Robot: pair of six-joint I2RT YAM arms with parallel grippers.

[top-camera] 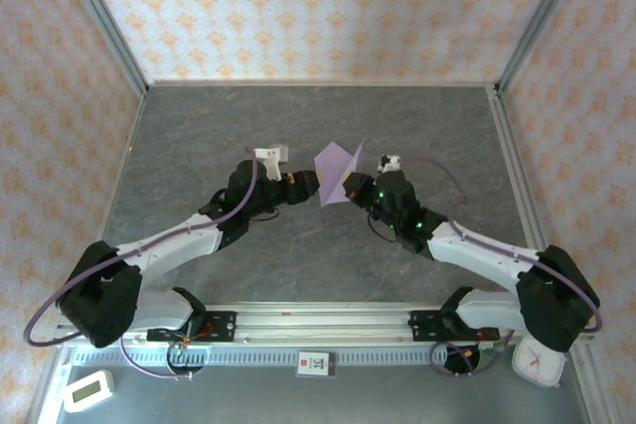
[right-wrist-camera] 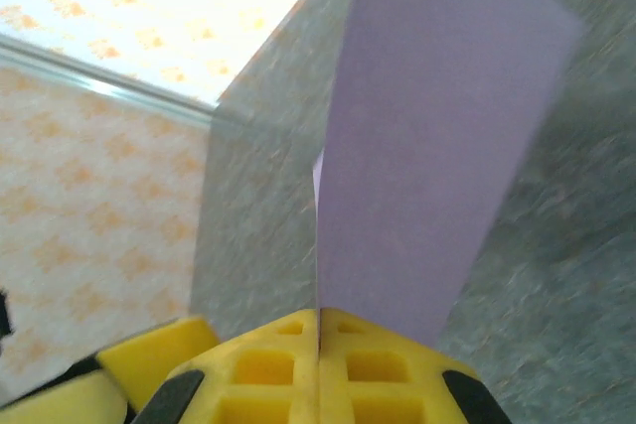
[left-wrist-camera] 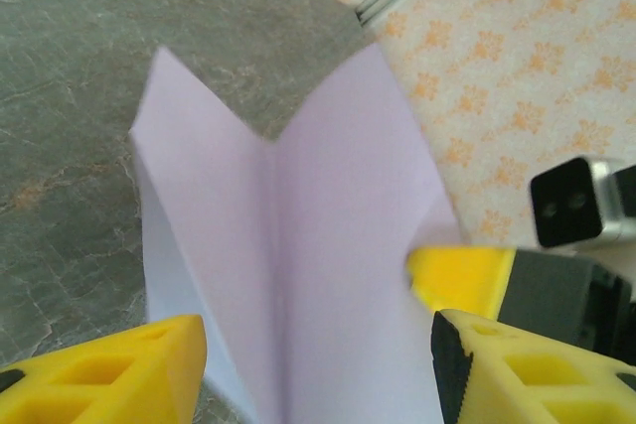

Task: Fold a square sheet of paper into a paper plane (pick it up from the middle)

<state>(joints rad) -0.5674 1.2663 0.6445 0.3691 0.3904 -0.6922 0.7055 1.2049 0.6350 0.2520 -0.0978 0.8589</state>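
R gripper clamped on paper; L gripper parted, astride it. Lone pinch, at outer edge: paper may slip.

Bright, even light; soft shadows; wrist views blurred up close.

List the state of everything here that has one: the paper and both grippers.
sheet of paper: partly folded, centre crease showing, standing upright between the two grippers.
right gripper: shut on the sheet of paper, clamping its lower edge.
left gripper: open, one finger on either side of the sheet of paper.
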